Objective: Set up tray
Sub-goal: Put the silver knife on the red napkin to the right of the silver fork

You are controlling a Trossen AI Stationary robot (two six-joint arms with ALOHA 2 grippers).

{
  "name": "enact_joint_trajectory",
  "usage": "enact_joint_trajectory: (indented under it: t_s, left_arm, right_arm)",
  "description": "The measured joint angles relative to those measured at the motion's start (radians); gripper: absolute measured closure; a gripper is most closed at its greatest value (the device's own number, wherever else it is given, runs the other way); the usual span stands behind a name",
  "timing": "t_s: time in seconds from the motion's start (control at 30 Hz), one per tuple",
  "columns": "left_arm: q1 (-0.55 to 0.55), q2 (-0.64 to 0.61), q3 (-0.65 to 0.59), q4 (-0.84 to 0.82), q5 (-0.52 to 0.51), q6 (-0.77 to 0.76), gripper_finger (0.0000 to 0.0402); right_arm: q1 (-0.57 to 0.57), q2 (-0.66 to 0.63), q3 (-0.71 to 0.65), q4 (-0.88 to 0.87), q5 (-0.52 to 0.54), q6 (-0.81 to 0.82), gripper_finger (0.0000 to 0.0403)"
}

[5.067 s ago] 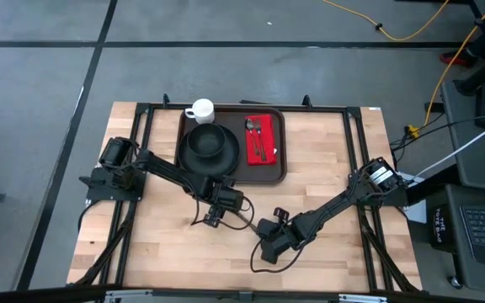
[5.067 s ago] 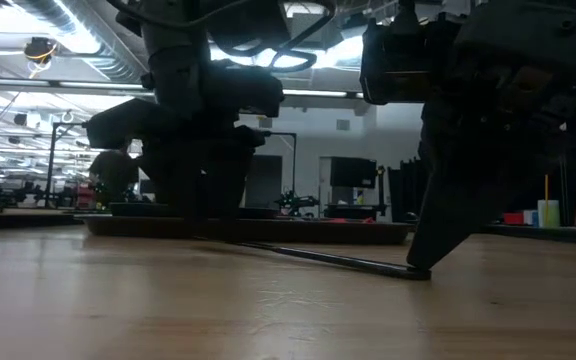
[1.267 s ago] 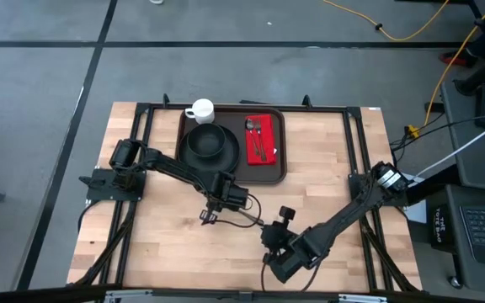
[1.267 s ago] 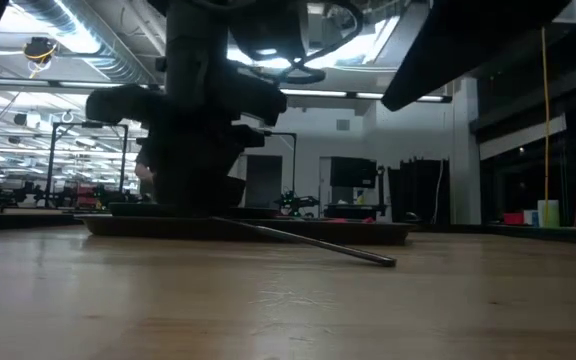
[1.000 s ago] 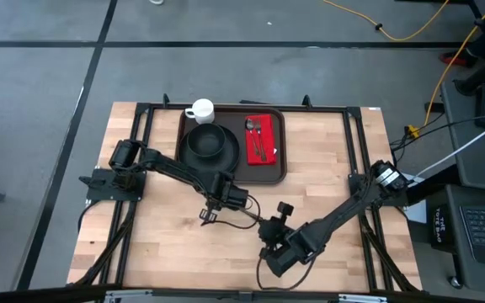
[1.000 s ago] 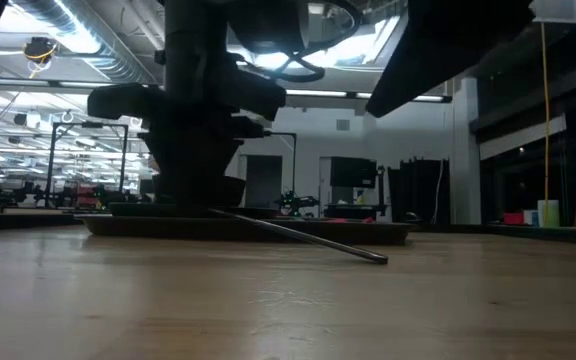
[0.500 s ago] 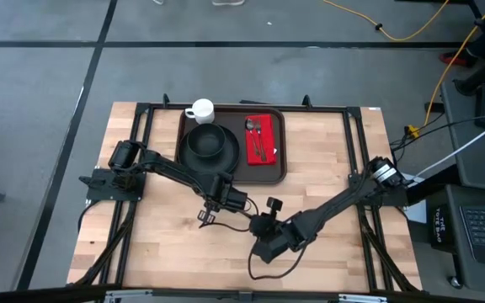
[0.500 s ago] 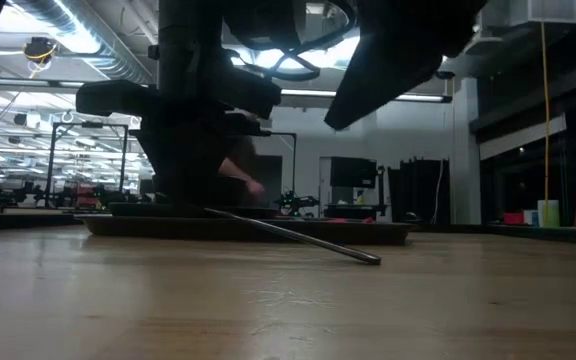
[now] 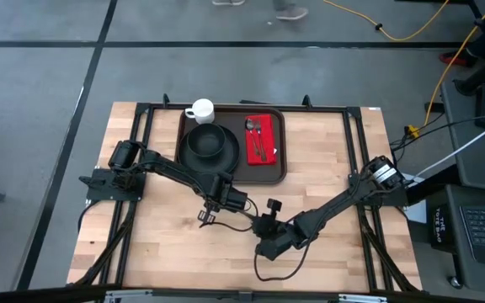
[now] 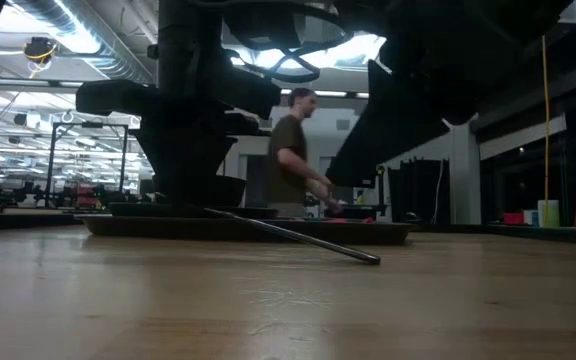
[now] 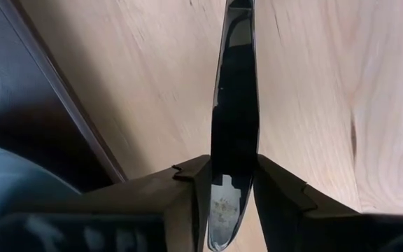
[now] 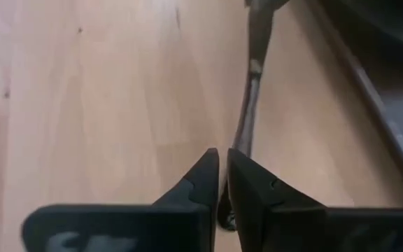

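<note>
High view: the tray [image 9: 261, 174] lay at the far middle of the table [image 9: 327, 210], its long axis running across the table, with a plate [image 9: 210, 146], a mug [image 9: 200, 110] and a napkin [image 9: 262, 139] already set on it. It lay just beyond the left gripper [image 9: 209, 215], toward the far edge, so the left arm was judged the nearer of the 2.

A knife [image 11: 233, 105] was clamped between the left fingers [image 11: 189, 192]. In the low view the held end was raised and the knife [image 10: 298, 235] sloped down until its free end touched the table. The next move was judged to turn on carrying it away from the camera, over the tray's near rim.

The right gripper [image 9: 269, 207] was held above that free end. Its fingers [image 12: 203, 183] were drawn almost together, with only a thin slit left, and nothing was seen to be gripped.

Compared with 1.3 s earlier, the right arm had been swung from the near edge in toward the knife. The left gripper and tray were unchanged. A person [image 10: 290, 150] had come into sight behind the table.
</note>
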Motion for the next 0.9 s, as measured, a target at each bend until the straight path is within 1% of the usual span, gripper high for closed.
enact_joint_trajectory:
  t_s: [0.13,0.2,0.33,0.5,0.6,0.77,0.9]
  left_arm:
    - [0.0,0.0,0.0,0.0,0.006,-0.002,0.0316]
    - [0.0,0.0,0.0,0.0,0.01,-0.003,0.0316]
    - [0.0,0.0,0.0,0.0,0.011,-0.003,0.0316]
    - [0.0,-0.001,0.0,0.0,0.011,-0.002,0.0316]
    - [0.0,-0.001,0.0,0.0,0.011,-0.002,0.0316]
    - [0.0,-0.001,0.0,0.0,0.011,-0.002,0.0316]
    - [0.0,-0.001,0.0,0.0,0.011,-0.002,0.0316]
  right_arm:
    - [0.012,-0.003,0.0,0.001,0.046,-0.026,0.0365]
    - [0.026,-0.014,0.0,-0.016,0.048,-0.031,0.0365]
    - [0.063,-0.045,0.0,-0.078,0.063,-0.004,0.0366]
    - [0.09,-0.044,0.0,-0.095,0.1,0.006,0.0366]
    - [0.087,-0.025,0.0,-0.109,0.097,-0.024,0.0366]
    - [0.067,-0.02,0.0,-0.098,0.036,-0.13,0.0366]
    - [0.049,-0.02,0.0,-0.085,0.032,-0.106,0.0366]
